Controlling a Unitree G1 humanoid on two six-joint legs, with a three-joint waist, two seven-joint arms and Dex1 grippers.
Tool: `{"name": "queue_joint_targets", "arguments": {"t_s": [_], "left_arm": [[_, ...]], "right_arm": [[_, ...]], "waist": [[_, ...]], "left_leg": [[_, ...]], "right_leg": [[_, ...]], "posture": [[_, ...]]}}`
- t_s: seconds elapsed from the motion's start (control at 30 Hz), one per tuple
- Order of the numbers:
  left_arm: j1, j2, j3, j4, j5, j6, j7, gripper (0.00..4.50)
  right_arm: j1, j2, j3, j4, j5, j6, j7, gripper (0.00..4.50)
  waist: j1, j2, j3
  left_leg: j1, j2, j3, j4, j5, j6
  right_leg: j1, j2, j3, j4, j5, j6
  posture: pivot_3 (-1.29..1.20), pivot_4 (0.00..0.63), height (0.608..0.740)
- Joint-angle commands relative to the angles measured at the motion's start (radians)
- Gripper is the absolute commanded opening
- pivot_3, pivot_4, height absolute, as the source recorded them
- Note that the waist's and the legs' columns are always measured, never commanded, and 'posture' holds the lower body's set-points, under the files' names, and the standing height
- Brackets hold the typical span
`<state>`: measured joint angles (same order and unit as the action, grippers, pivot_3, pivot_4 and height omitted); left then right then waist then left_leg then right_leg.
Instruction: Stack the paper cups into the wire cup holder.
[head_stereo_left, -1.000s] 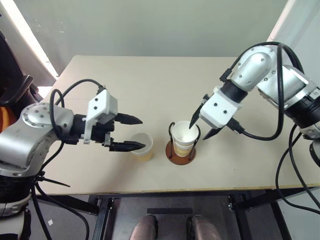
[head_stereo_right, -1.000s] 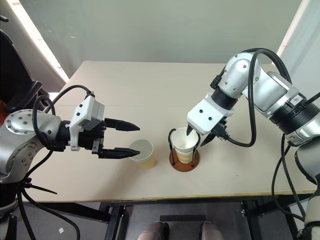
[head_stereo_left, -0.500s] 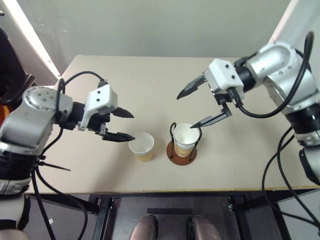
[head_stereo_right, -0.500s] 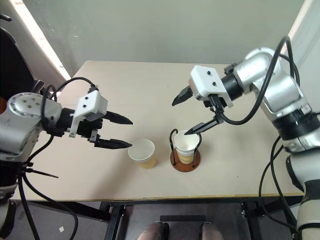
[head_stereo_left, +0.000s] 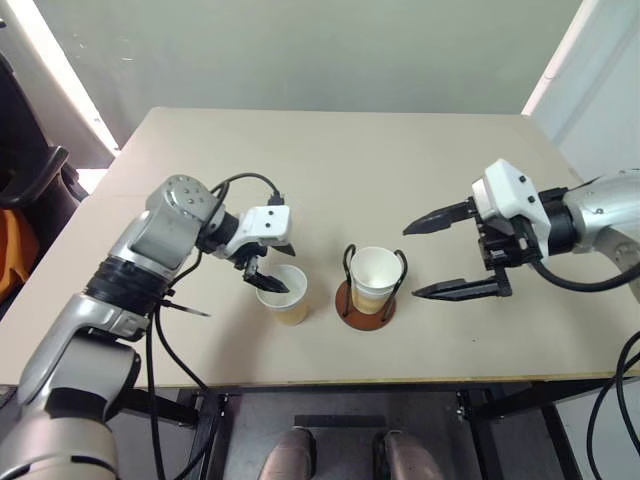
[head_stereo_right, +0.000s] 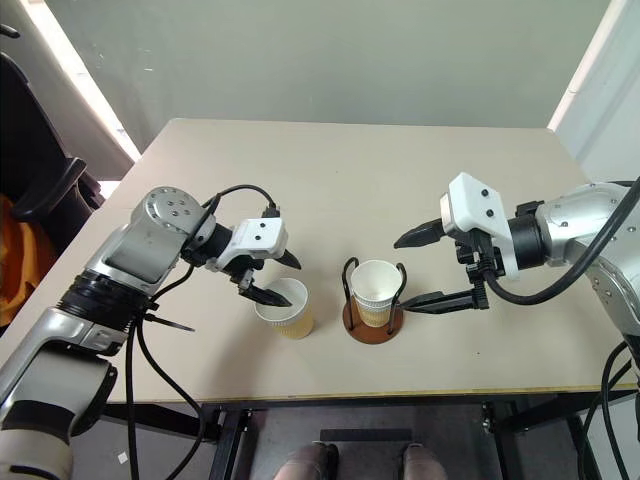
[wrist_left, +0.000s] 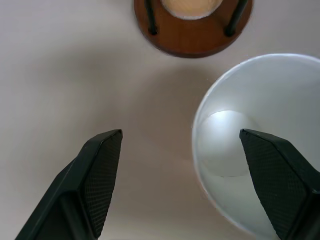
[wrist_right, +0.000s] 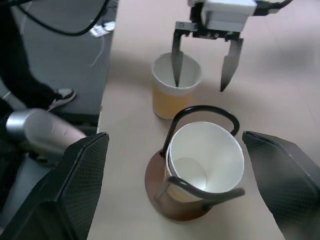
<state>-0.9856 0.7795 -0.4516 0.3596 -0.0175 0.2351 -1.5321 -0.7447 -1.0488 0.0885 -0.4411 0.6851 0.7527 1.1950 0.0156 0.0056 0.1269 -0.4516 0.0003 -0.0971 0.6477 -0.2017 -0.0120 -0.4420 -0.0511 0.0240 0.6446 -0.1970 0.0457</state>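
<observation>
Loose paper cup (head_stereo_left: 284, 295) upright – mouth up, axis vertical

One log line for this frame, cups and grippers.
left gripper: open, one finger inside loose tan paper cup | right gripper: open, beside wire cup holder | holder: cup nested

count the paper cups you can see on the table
2 told apart. One paper cup sits in the wire cup holder; others may be nested under it, hidden. The loose cup stands beside the holder, with one finger of the open left gripper inside its rim.
</observation>
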Motion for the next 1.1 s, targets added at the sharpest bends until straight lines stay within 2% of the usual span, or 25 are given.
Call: {"name": "queue_joint_targets", "arguments": {"t_s": [0.03, 0.1, 0.13, 0.4, 0.43, 0.6, 0.67, 0.83, 1.0, 1.1], "left_arm": [[-0.055, -0.009, 0.016, 0.039, 0.011, -0.061, -0.052, 3.67], [-0.066, -0.015, 0.012, 0.063, 0.016, -0.096, -0.075, 3.22], [-0.073, -0.015, 0.007, 0.071, 0.016, -0.110, -0.080, 2.80], [-0.149, -0.030, -0.025, 0.129, -0.034, -0.224, -0.082, 0.23], [-0.160, -0.030, -0.029, 0.123, -0.059, -0.228, -0.082, 0.07], [-0.243, -0.031, -0.025, 0.127, -0.165, -0.265, -0.082, 0.07], [-0.302, -0.040, -0.013, 0.170, -0.192, -0.296, -0.082, 0.07], [-0.483, -0.052, -0.039, 0.264, -0.368, -0.311, -0.082, 0.07], [-0.643, -0.103, -0.126, 0.341, -0.553, -0.313, -0.082, 0.07], [-0.677, -0.150, -0.207, 0.402, -0.553, -0.375, -0.082, 0.07]], "right_arm": [[0.021, -0.027, -0.085, -0.055, 0.024, 0.034, -0.038, 4.50], [0.041, -0.034, -0.109, -0.071, 0.026, 0.046, -0.050, 4.50], [0.051, -0.039, -0.120, -0.077, 0.025, 0.051, -0.056, 4.50], [0.113, -0.072, -0.214, -0.126, 0.056, 0.082, -0.084, 4.50], [0.111, -0.072, -0.231, -0.134, 0.076, 0.091, -0.087, 4.50], [0.131, -0.111, -0.316, -0.117, 0.106, 0.108, -0.090, 4.50], [0.159, -0.141, -0.344, -0.101, 0.091, 0.101, -0.083, 4.50], [0.189, -0.180, -0.401, -0.082, 0.103, 0.089, -0.074, 4.50], [0.205, -0.205, -0.413, -0.058, 0.076, 0.062, -0.071, 4.50], [0.224, -0.212, -0.420, -0.069, 0.081, 0.074, -0.088, 4.50]], "waist": [[0.001, 0.000, 0.000], [0.002, 0.000, 0.000], [0.002, 0.000, 0.000], [0.005, 0.000, 0.000], [0.006, 0.000, 0.000], [0.009, 0.000, 0.000], [0.012, 0.000, 0.000], [0.014, 0.000, 0.000], [0.014, 0.000, 0.000], [0.017, 0.001, 0.000]], "left_leg": [[0.000, 0.000, 0.000, 0.000, 0.000, 0.000], [-0.001, 0.000, 0.000, 0.001, 0.001, 0.001], [-0.001, -0.001, 0.000, 0.001, 0.001, 0.001], [-0.002, -0.002, 0.000, 0.002, 0.001, 0.003], [-0.002, -0.002, 0.000, 0.002, 0.002, 0.003], [-0.004, -0.003, 0.001, 0.003, 0.002, 0.004], [-0.004, -0.003, 0.001, 0.004, 0.001, 0.004], [-0.005, -0.003, 0.002, 0.005, 0.000, 0.007], [-0.007, -0.004, 0.004, 0.009, -0.003, 0.010], [-0.009, -0.005, 0.004, 0.017, -0.006, 0.009]], "right_leg": [[0.000, 0.000, 0.000, 0.000, 0.000, 0.000], [0.000, 0.000, 0.000, 0.000, 0.001, 0.002], [0.000, 0.000, 0.001, 0.000, 0.001, 0.002], [0.000, 0.000, 0.001, -0.001, 0.002, 0.004], [0.000, 0.000, 0.001, -0.001, 0.002, 0.005], [0.000, 0.000, 0.001, -0.002, 0.002, 0.008], [0.000, -0.001, 0.002, -0.002, 0.002, 0.009], [0.001, -0.001, 0.003, -0.003, 0.001, 0.011], [0.001, -0.002, 0.004, -0.003, -0.002, 0.017], [0.002, -0.003, 0.005, -0.002, -0.004, 0.021]], "posture": [[0.00, 0.150, 0.740], [0.00, 0.150, 0.740], [0.00, 0.150, 0.740], [0.00, 0.150, 0.740], [0.00, 0.150, 0.740], [0.00, 0.150, 0.740], [0.00, 0.150, 0.740], [0.00, 0.150, 0.740], [0.00, 0.150, 0.740], [0.00, 0.150, 0.740]]}}
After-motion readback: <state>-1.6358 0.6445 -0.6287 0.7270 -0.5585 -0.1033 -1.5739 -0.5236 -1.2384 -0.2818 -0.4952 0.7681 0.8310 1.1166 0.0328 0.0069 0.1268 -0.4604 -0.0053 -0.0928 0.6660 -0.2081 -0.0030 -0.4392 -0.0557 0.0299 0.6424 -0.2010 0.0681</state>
